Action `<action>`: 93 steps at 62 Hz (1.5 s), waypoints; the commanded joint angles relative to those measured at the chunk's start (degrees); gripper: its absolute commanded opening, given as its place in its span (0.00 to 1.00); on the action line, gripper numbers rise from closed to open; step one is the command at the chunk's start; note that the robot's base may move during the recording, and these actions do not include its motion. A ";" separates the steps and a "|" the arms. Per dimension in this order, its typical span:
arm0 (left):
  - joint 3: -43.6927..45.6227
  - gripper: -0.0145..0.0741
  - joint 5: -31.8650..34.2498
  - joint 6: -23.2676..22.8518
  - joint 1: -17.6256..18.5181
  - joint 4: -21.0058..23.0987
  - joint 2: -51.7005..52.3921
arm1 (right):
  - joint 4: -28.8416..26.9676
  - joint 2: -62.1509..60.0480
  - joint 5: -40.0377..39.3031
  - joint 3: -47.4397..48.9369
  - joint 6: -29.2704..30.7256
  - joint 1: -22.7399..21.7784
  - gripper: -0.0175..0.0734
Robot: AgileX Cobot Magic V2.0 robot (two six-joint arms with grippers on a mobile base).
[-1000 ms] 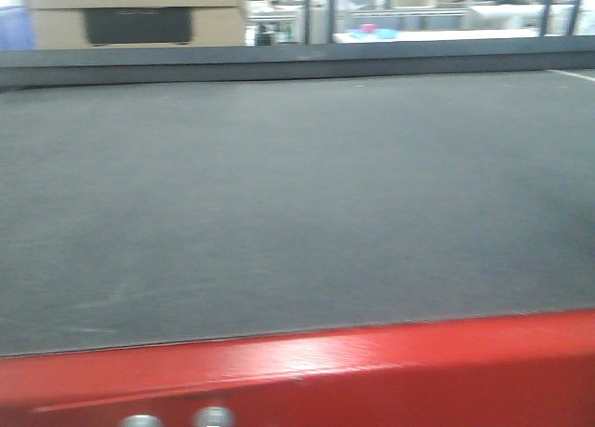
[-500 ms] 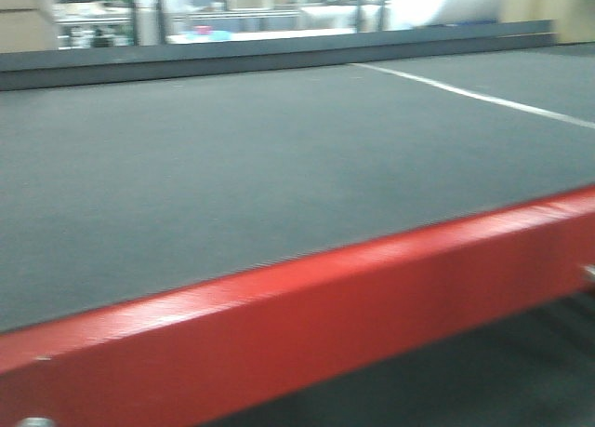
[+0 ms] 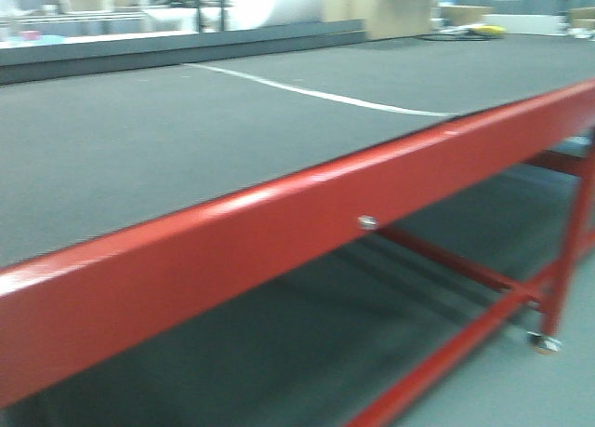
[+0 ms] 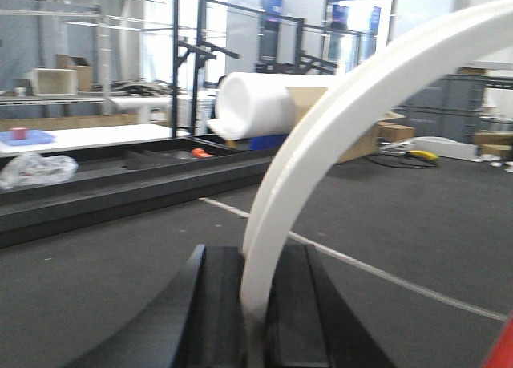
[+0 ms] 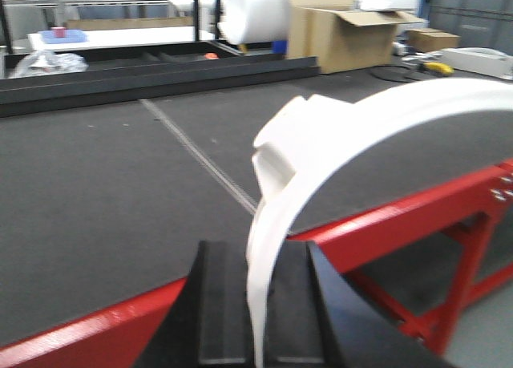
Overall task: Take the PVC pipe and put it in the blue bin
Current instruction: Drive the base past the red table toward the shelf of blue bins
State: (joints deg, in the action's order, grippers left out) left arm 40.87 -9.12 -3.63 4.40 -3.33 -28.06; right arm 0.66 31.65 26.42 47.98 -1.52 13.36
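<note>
Here, left pincer (image 4: 255,260) and right pincer (image 5: 255,256) each clamp a white strip (image 4: 377,79) over the red-edged tabletop (image 3: 139,148).

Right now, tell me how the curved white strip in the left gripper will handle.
The curved white strip holds its arc unsupported above the left gripper, so probably springy-stiff, not floppy. It looks thin and flat, so likely light.

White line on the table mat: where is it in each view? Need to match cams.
Exterior front: white line runs from upper left toward the red table edge at centre right.
Left wrist: white line runs diagonally from centre to lower right, passing behind the curved white strip.
Right wrist: white line runs from upper left down toward centre.
Shared landmark: white foam roll beyond the table, visible in all three.
</note>
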 commanded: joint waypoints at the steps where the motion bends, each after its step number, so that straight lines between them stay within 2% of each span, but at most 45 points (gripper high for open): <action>1: -0.01 0.04 1.59 0.09 0.00 0.00 0.31 | 0.05 -0.26 -1.55 -0.05 0.15 0.01 0.01; 93: -0.01 0.04 1.59 0.09 0.00 0.00 0.31 | 0.05 -0.26 -1.55 -0.05 0.15 0.01 0.01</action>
State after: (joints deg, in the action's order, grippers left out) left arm 40.87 -9.12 -3.63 4.40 -3.33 -28.06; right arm 0.66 31.65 26.42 47.98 -1.52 13.36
